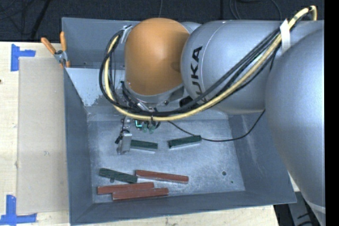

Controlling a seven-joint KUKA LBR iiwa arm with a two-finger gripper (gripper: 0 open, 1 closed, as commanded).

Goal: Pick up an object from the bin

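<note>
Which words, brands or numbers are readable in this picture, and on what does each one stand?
"UKA": black letters running sideways on the grey arm; the start is hidden.
The green sticks and brown sticks in the bin show no readable marks.

Your arm is reaching in from the right, wrist pointing down.

You're looking at the big silver arm (238, 61) stretching across from the right of the view, its last link bending over so the orange cover (156, 55) on the wrist is facing up toward the camera. Black and yellow cables (159, 114) are running along the link and looping under the orange dome in a wide bow. Below that, the gripper (124, 143) is hanging down at the wrist's left side, and the wrist is hiding most of it from you.
</note>
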